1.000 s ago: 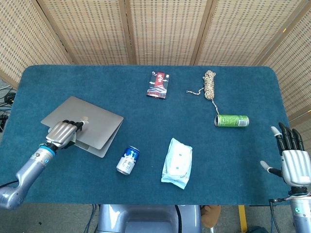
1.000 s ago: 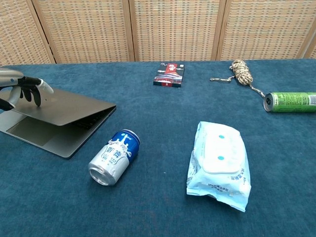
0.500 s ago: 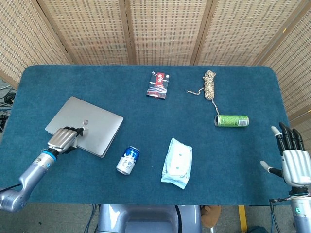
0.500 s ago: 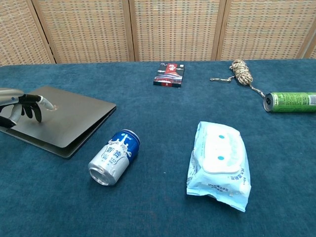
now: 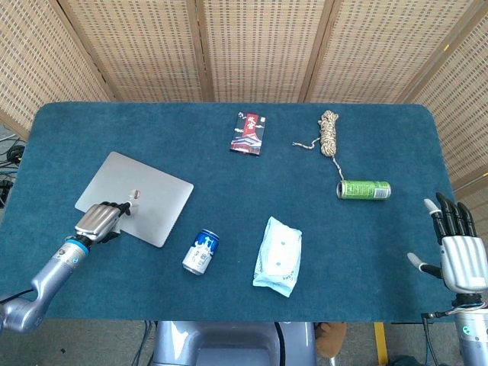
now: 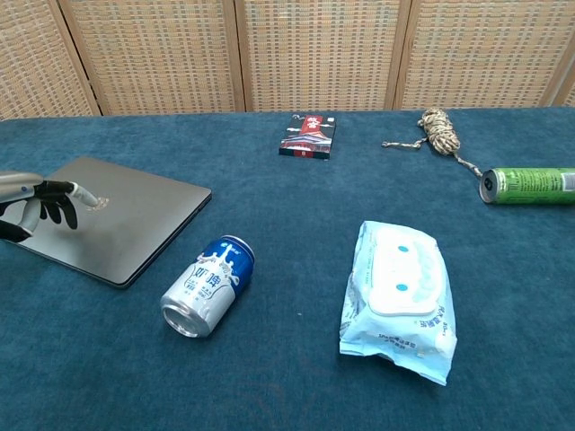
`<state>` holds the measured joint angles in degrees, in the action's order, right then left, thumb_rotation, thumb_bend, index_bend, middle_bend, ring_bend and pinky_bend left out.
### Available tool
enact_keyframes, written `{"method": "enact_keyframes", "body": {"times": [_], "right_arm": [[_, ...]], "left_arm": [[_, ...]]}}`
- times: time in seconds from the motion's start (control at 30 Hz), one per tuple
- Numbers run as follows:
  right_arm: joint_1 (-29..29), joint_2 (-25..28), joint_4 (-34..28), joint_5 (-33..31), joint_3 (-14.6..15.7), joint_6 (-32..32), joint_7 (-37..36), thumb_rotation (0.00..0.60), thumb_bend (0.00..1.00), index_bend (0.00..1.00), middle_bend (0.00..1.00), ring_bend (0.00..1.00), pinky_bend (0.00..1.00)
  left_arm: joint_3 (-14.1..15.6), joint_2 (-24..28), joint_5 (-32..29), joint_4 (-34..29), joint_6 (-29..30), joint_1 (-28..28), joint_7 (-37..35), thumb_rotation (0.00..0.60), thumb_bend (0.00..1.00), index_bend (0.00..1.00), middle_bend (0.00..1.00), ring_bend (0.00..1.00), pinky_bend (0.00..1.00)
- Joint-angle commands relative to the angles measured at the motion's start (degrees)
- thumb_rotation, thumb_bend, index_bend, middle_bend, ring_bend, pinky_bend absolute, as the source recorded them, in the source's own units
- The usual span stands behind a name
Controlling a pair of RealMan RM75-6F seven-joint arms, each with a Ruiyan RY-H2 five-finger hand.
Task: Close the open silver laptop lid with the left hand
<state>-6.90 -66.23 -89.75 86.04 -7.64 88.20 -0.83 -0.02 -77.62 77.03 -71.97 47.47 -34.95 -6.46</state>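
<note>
The silver laptop [image 5: 141, 194] [image 6: 126, 215] lies at the table's left with its lid flat down on the base. My left hand [image 5: 99, 220] [image 6: 36, 202] rests palm down on the lid's near left part, fingers partly curled over the metal and holding nothing. My right hand [image 5: 456, 252] hovers at the table's near right edge, fingers apart and empty; the chest view does not show it.
A blue drink can [image 5: 200, 252] [image 6: 207, 285] lies just right of the laptop. A wet-wipes pack [image 5: 278, 255] [image 6: 398, 296] sits mid-table. A green can [image 5: 364, 189], a coiled rope [image 5: 329, 131] and a red-black booklet [image 5: 249, 133] lie farther back.
The laptop lid has gone from half open to flat shut under my left hand, which moved down and towards the near edge. The right hand stayed still.
</note>
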Motion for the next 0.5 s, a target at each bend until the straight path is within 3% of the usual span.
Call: {"method": "enact_keyframes", "body": {"times": [0.03,0.2,0.27,0.3,0.37,0.43,0.5], "right_arm": [[-0.01,0.0,0.04,0.02,0.02,-0.04,-0.02,0.6,0.0,0.04,0.0,0.0,0.0],[0.02,0.01,-0.12,0.29,0.16,0.07,0.01,0.6,0.0,0.04,0.0,0.0,0.0],[0.07,0.07,-0.22,0.36,0.13,0.22,-0.03,0.6,0.0,0.04,0.0,0.0,0.0],[0.09,0.09,-0.26,0.4,0.13,0.28,-0.06,0.6,0.0,0.04,0.0,0.0,0.0],[0.15,0.14,-0.36,0.49,0.17,0.38,-0.14,0.6,0.0,0.04,0.0,0.0,0.0],[0.16,0.17,-0.45,0.66,0.25,0.42,-0.23,0.6,0.0,0.04,0.0,0.0,0.0],[0.15,0.16,-0.49,0.84,0.35,0.41,-0.16,0.6,0.0,0.04,0.0,0.0,0.0]], "left_arm": [[-1.3,1.91,4.02,-2.07,6.7,1.27,-4.87,0.6,1.0,0.15,0.33,0.28,0.25],[-3.29,6.78,7.83,-6.27,17.81,4.19,-7.54,0.6,1.0,0.15,0.24,0.2,0.21],[-3.97,9.27,6.51,-9.26,20.23,5.86,-5.62,0.6,0.88,0.15,0.12,0.09,0.12],[-4.32,10.23,5.47,-10.68,21.26,6.75,-4.37,0.6,0.71,0.12,0.05,0.04,0.07],[-5.18,11.68,3.18,-13.78,25.07,9.38,-1.29,0.6,0.25,0.04,0.0,0.0,0.0],[-5.47,11.97,1.83,-15.5,29.43,12.28,0.94,0.6,0.04,0.0,0.0,0.0,0.0],[-5.15,11.74,0.83,-16.41,33.52,15.43,2.27,0.6,0.0,0.0,0.0,0.0,0.0]]}}
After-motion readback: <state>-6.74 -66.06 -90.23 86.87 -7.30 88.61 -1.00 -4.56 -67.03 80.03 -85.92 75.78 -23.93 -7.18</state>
